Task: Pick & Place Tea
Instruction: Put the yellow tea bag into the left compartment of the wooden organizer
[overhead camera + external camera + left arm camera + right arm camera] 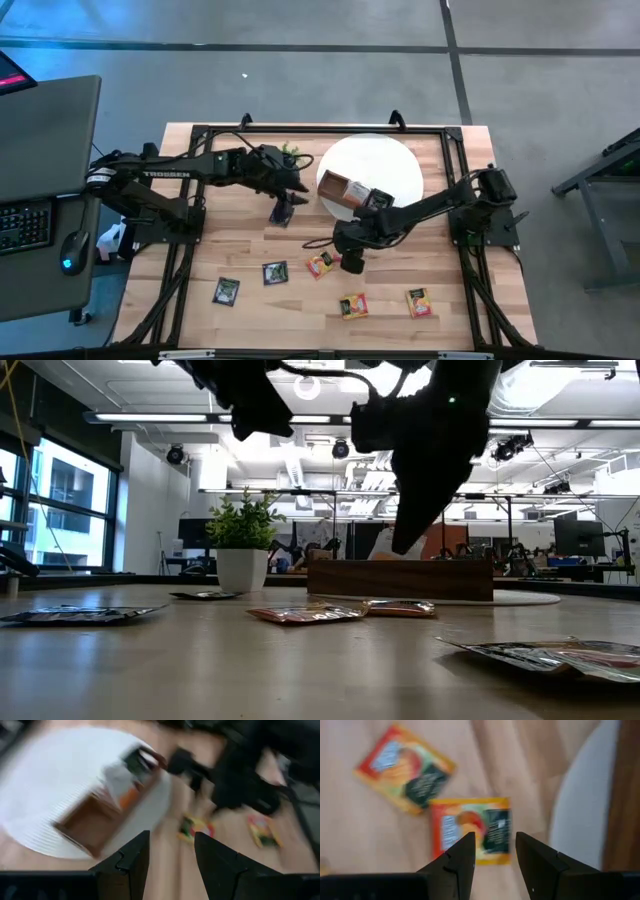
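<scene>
Broad wooden table (pixel 240 250), with a round white mat (pixel 385 160) under the brown tray (pixel 335 187). A few sachets already standing in the tray's end nearer the right arm.

Reaching in past the tray's near side: right gripper (pixel 350 263), jaws released and empty, poised directly above a pair of orange sachets (pixel 470 830) lying on bare wood just off the mat's edge. Overlapping at one corner, judging by the right wrist view.

Moving beside the tray's left end, near the plant (pixel 290 152): left gripper (pixel 172 840), jaws likewise parted, nothing between them. Just below it, a dark sachet (pixel 282 212) on the wood.

Farther from the tray, toward the front edge: two black sachets (pixel 226 290) and two more orange ones (pixel 353 305), all flat and well apart.

Likely trouble:
- Pinching both overlapped sachets at once, or snagging one and dragging its partner.
- Sliding off a flat packet and closing on nothing.
- Clipping the tray wall on the carry, given so short a path.
- Crowding between the two arms, both working close to the tray.
</scene>
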Controlling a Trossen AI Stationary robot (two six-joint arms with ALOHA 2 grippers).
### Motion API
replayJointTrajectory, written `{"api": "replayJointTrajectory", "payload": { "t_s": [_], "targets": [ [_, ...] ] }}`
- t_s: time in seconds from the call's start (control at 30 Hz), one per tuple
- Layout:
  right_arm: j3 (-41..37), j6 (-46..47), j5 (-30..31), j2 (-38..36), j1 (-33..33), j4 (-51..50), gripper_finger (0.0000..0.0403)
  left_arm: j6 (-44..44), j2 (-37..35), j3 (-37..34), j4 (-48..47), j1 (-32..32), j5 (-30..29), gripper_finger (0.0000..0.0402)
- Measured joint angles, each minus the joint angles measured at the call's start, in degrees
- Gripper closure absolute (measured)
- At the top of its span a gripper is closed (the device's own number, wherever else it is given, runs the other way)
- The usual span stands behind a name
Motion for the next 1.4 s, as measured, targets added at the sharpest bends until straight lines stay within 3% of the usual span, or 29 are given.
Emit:
{"api": "replayJointTrajectory", "payload": {
  "t_s": [0.23, 0.37, 0.5, 0.6, 0.83, 0.97, 1.1, 1.23, 1.3, 1.33, 1.4],
  "targets": [
    [0.0, 2.6, 0.2, 3.9, -2.2, 0.3, 0.0265, 0.5, 0.0, 2.8, -14.4, 0.0, 13.9, 0.0247],
    [0.0, 2.8, -3.3, 7.1, -3.3, 0.5, 0.0265, 0.3, 0.0, 2.8, -19.1, -1.2, 16.0, 0.0247],
    [0.4, 2.4, -5.4, 8.9, -4.0, 1.4, 0.0265, -0.1, 0.1, 2.8, -19.3, -4.4, 13.7, 0.0247],
    [0.4, 1.3, -6.1, 9.1, -4.1, 1.3, 0.0272, -3.1, 0.1, 2.8, -16.5, -7.0, 8.6, 0.0247],
    [0.2, -1.8, -6.7, 8.6, -4.0, 1.1, 0.0389, -12.2, -4.8, 2.8, -16.0, -10.9, 0.6, 0.0247],
    [1.4, -4.2, -6.3, 7.6, -3.9, -0.4, 0.0381, -14.4, -10.3, 2.8, -17.7, -15.7, -5.7, 0.0247],
    [4.4, -12.7, 2.5, 3.4, -3.9, -1.8, 0.0397, -14.9, -14.6, 2.8, -19.7, -22.9, -19.8, 0.0247],
    [5.0, -20.6, 27.5, -0.2, -5.1, -1.4, 0.0394, -18.6, -15.8, 2.8, -21.4, -29.1, -34.0, 0.0247],
    [5.0, -24.2, 36.9, -1.2, -6.5, -0.3, 0.0395, -20.3, -15.8, 2.8, -22.4, -30.9, -38.4, 0.0247],
    [5.0, -25.7, 39.2, -1.5, -7.3, 0.0, 0.0399, -20.9, -15.7, 2.8, -22.6, -31.7, -39.3, 0.0247],
    [5.0, -27.2, 38.0, -1.6, -9.6, 0.2, 0.04, -22.2, -15.3, 2.8, -22.8, -32.9, -39.6, 0.0247]
  ]
}}
